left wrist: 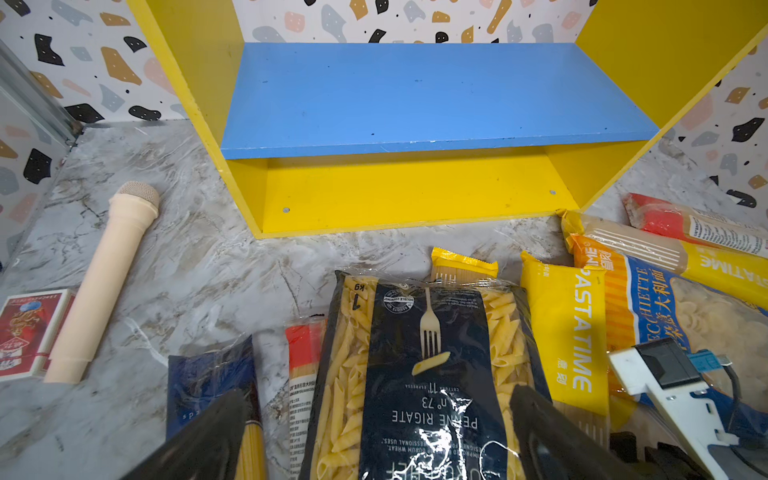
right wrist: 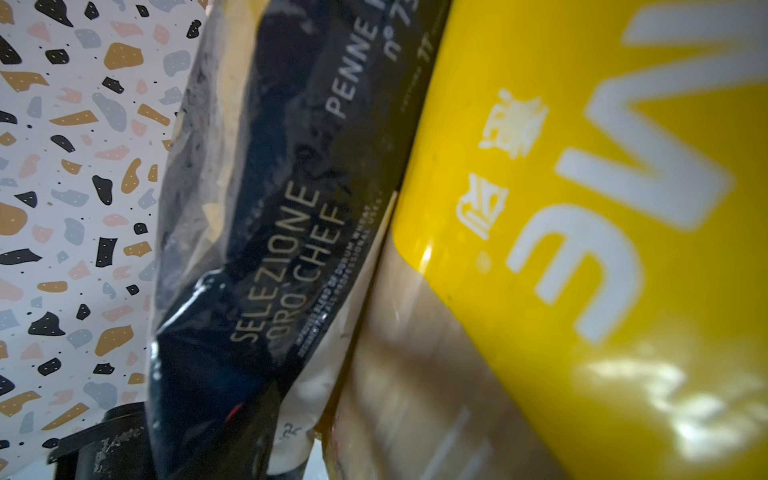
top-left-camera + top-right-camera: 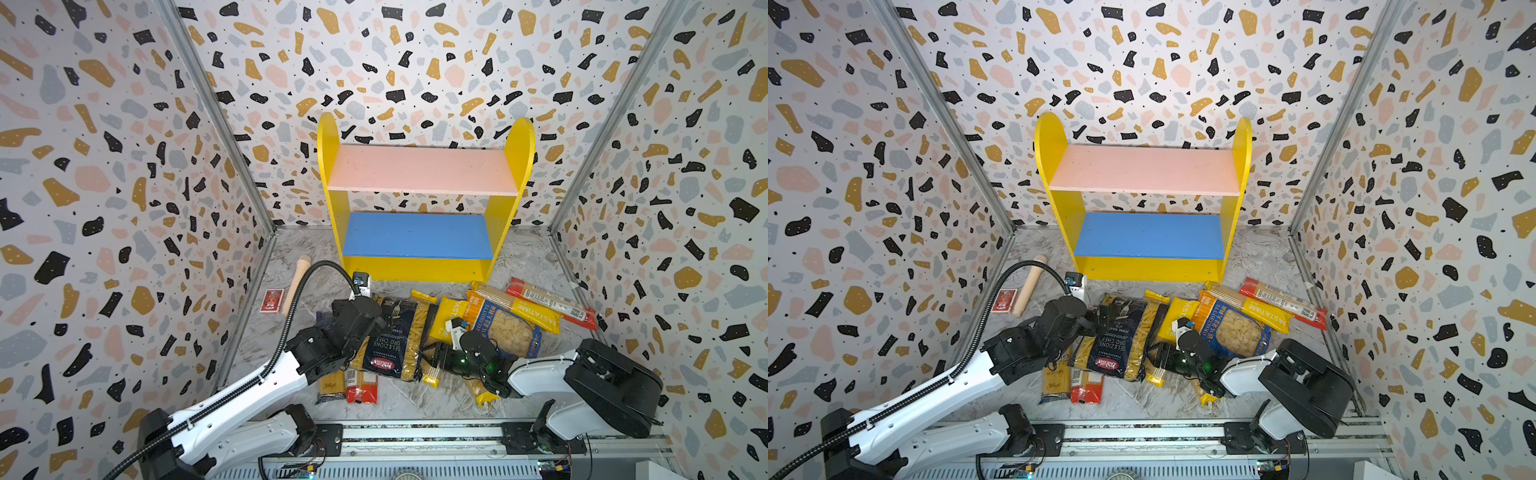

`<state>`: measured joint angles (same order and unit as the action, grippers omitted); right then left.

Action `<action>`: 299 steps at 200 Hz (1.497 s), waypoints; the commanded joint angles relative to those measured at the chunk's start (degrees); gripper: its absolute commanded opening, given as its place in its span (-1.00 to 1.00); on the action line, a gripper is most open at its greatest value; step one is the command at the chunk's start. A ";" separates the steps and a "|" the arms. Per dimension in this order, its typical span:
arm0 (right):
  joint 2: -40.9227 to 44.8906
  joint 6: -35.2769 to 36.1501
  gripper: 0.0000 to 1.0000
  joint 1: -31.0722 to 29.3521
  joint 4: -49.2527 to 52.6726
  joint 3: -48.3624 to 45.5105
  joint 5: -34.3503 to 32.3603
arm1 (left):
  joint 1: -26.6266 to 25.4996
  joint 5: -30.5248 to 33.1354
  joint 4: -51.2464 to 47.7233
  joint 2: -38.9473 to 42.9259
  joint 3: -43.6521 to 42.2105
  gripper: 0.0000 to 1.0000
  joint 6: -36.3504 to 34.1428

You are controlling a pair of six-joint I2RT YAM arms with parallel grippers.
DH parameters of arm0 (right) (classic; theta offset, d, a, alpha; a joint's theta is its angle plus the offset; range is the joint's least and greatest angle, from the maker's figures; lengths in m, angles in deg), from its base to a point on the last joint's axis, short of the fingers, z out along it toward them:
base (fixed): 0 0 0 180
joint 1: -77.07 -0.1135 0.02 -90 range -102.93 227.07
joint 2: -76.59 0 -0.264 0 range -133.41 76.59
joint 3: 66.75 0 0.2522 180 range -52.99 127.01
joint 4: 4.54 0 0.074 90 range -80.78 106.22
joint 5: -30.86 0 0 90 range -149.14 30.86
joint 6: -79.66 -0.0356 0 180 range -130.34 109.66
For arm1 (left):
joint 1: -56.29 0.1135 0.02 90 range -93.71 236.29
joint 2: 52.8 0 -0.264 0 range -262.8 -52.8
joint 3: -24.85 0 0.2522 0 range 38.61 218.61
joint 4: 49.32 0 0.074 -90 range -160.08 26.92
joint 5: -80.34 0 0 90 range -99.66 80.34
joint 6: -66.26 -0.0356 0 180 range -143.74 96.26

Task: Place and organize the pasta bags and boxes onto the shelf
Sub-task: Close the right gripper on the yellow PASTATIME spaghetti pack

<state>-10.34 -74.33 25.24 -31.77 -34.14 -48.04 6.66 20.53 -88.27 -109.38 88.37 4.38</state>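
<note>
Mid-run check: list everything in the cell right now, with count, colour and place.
Two-tier shelf with yellow round-topped side panels: one, pink upper board, blue lower board, against back wall, nothing on it.
Black plastic Barilla penne bag: one, black, floor centre, atop other packs.
Blue-orange plastic pasta bag: one, right of centre.
Long yellow PASTATIME packs: at least three, yellow, around both bags.
Red-ended spaghetti packs: two, far right and under penne bag.
Dark-blue spaghetti pack: one, beside the nearer red one.
Beige microphone: one, left floor.
Small red card box: one, left of microphone.
Left hand: black, open over penne bag.
Right hand: black, between bags, opening unclear.
</note>
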 commanded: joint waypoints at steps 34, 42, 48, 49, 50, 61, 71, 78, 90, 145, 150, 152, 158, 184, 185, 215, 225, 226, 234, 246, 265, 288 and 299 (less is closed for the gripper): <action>-6.06 -0.15 0.08 -2.43 8.02 -2.68 2.58 | -0.29 1.41 0.27 0.77 1.35 0.99 -0.59; -6.40 0.17 0.06 -2.32 7.78 -2.48 2.60 | -0.29 1.36 0.32 0.87 1.37 0.99 -0.61; -6.78 0.39 -0.02 -2.24 7.70 -2.29 2.74 | -0.25 1.28 0.24 0.92 1.39 0.99 -0.62; -6.85 0.42 -0.03 -2.23 7.65 -2.27 2.72 | -0.23 1.27 0.28 0.93 1.35 0.99 -0.57; -6.89 0.52 -0.05 -2.22 7.67 -2.21 2.80 | -0.22 1.27 0.25 0.94 1.37 0.99 -0.59; -7.52 0.78 -0.21 -2.00 7.08 -1.98 3.55 | -0.26 1.31 0.00 1.02 1.31 0.99 -0.61; -7.55 0.93 -0.38 -1.90 6.19 -2.19 4.38 | -0.21 1.37 -0.27 1.35 1.23 0.99 -0.44; -7.19 0.96 -0.44 -1.86 5.98 -2.60 4.86 | -0.27 1.42 -0.28 1.69 1.07 0.99 -0.35; -5.46 1.23 -0.54 -1.48 5.19 -3.86 5.59 | -0.25 1.45 -0.30 2.16 0.87 0.99 -0.14; 14.57 7.38 -0.72 2.34 19.68 -5.04 5.54 | -0.29 1.49 -0.56 2.54 1.54 0.99 0.36; 16.76 8.06 -0.72 2.78 21.55 -4.57 5.52 | -0.30 1.53 -0.68 2.50 1.79 0.99 0.38; 17.67 8.28 -0.72 2.97 22.31 -4.43 5.52 | -0.23 1.60 -0.68 2.50 1.89 0.99 0.36; 20.17 8.88 -0.72 3.57 25.20 -3.67 5.40 | -0.25 1.77 -0.81 2.44 2.21 0.99 0.36; 28.17 11.98 -0.72 6.20 33.90 -0.02 6.39 | -0.30 2.20 -1.02 2.49 3.47 0.99 0.70; 28.42 12.05 -0.71 6.29 34.15 0.15 6.44 | -0.25 2.22 -0.96 2.51 3.45 0.99 0.71; 30.97 13.48 -0.72 7.71 37.38 2.97 8.60 | -0.25 2.07 -0.99 2.22 3.84 0.99 1.75; 30.88 13.24 -0.73 8.09 36.71 3.12 9.85 | -0.29 2.23 -1.26 2.00 3.72 0.99 2.09; 30.87 13.21 -0.73 8.12 36.65 3.12 9.97 | -0.29 2.28 -1.26 2.00 3.75 0.99 2.10; 30.64 12.71 -0.74 8.47 35.66 2.96 11.07 | -0.27 2.54 -1.64 1.78 3.64 0.99 2.38; 30.51 12.46 -0.76 8.68 34.43 2.92 12.24 | -0.25 3.17 -2.34 1.73 3.64 0.99 2.62; 30.90 12.76 -0.77 9.27 34.27 4.18 13.87 | -0.24 3.89 -3.38 1.82 3.84 0.99 2.73; 31.56 13.35 -0.77 9.81 35.04 7.43 16.23 | -0.25 4.65 -4.49 2.42 4.52 0.99 2.73; 31.65 13.74 -0.77 9.91 35.86 9.62 17.52 | -0.29 4.78 -4.71 2.67 4.88 0.99 2.73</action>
<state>18.53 -63.75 34.64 9.34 -32.98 -35.06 6.66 23.48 -91.99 -107.56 90.90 6.83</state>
